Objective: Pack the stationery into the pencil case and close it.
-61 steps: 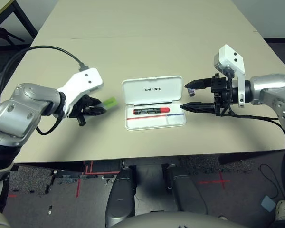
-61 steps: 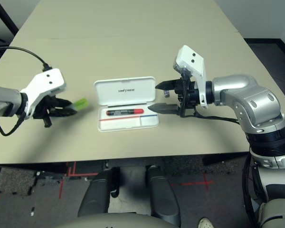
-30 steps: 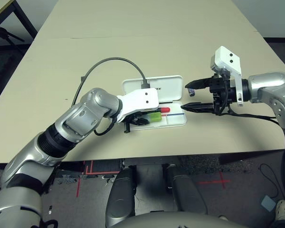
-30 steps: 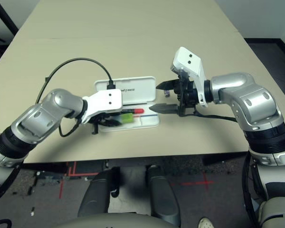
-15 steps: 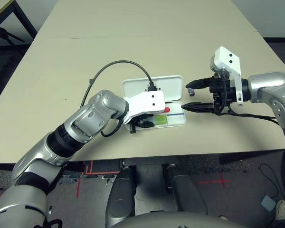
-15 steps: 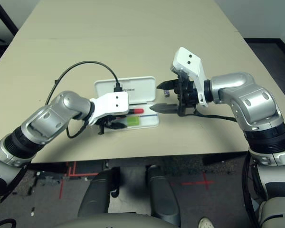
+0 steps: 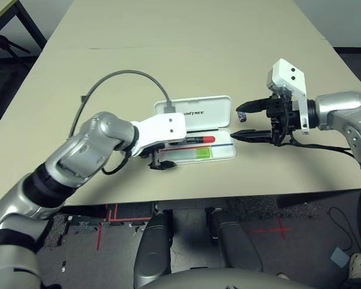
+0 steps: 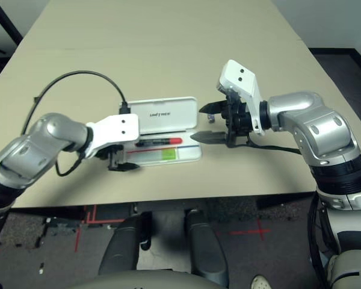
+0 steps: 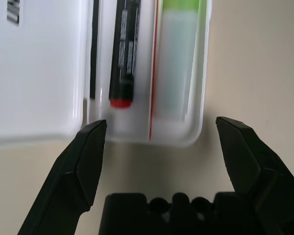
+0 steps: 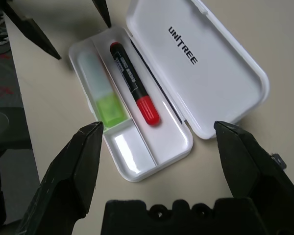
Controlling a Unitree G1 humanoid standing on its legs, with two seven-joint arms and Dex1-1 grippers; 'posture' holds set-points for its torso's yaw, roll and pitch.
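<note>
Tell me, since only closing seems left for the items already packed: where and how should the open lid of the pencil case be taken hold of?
Judging by its pose, take the lid by its free long edge, away from the hinge, coming from the table's far side. It lies flat, opened away from the tray, so that edge swings widest. The right end effector hovers open nearest it.

A beige table [image 7: 186, 54] stands over dark floor [image 7: 271, 232] with red tape marks [image 7: 108, 212].

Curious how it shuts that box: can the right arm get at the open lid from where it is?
Probably yes. The right gripper hangs open right beside the lid, which lies flat with nothing on it.
</note>
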